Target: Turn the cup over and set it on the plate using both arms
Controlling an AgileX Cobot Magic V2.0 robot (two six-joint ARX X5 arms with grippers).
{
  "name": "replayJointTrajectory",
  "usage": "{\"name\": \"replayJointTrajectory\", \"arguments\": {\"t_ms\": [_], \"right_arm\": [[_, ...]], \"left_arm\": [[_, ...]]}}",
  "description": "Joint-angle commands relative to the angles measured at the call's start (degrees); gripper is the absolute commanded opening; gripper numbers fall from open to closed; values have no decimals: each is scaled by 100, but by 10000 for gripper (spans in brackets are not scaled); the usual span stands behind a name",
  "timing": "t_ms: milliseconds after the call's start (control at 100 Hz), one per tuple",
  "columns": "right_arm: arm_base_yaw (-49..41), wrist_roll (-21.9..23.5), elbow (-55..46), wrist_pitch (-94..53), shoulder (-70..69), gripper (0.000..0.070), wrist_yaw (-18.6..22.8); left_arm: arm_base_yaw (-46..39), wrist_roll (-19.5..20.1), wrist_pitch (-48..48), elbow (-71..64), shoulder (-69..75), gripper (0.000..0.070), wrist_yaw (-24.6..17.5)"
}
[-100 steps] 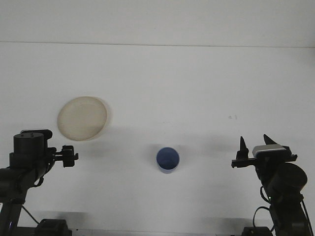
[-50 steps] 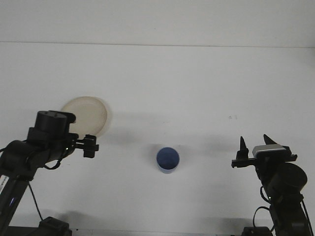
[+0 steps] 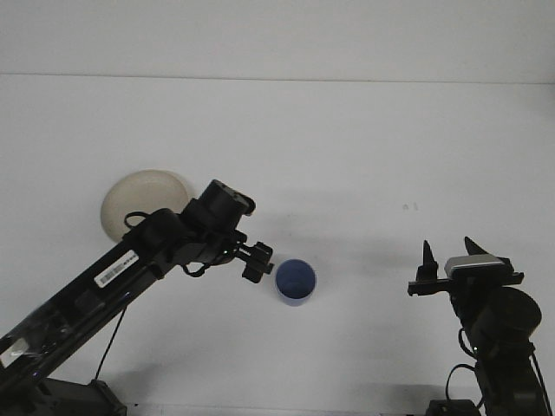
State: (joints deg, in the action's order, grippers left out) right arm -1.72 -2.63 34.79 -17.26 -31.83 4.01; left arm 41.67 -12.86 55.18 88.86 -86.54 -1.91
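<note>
- Change, left arm: half a second earlier its left end effector [image 3: 257, 263] sat near the lower right edge of the plate; a full second earlier it was parked low at the left edge of the view. It has now swung out to the right across the tabletop [image 3: 347, 147] and reaches to the left side of the cup.
- Change, plate [image 3: 139, 195]: more of it is now covered, the arm's wrist and forearm lying across its lower right portion. The plate itself has not shifted.
- Change, right arm: none; same pose in all three pictures.
- Change, cup [image 3: 296, 282]: none; same spot throughout.
- Left end effector: small dark fingertips point right, just beside the cup's left wall. Whether they touch it cannot be told, nor how wide the fingers stand. It holds nothing visible.
- Right end effector [image 3: 448, 256]: two dark pointed fingers stand upright and spread apart, with nothing between them, well apart from the cup on the right side of the view.
- Cup: blue, round, standing on the tabletop low in the middle of the view, seen from above; right of and below the plate, not on it.
- Plate: cream, round, on the tabletop at left of centre.
</note>
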Motion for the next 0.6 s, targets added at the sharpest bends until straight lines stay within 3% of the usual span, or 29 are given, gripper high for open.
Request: {"name": "replayJointTrajectory", "arguments": {"t_ms": [0, 590], "right_arm": [[-9, -39, 66, 52, -9, 493, -20], [-9, -39, 66, 52, -9, 494, -20]], "left_arm": [[177, -31, -39, 232, -299, 503, -31], [684, 129, 15, 603, -1777, 503, -31]]}}
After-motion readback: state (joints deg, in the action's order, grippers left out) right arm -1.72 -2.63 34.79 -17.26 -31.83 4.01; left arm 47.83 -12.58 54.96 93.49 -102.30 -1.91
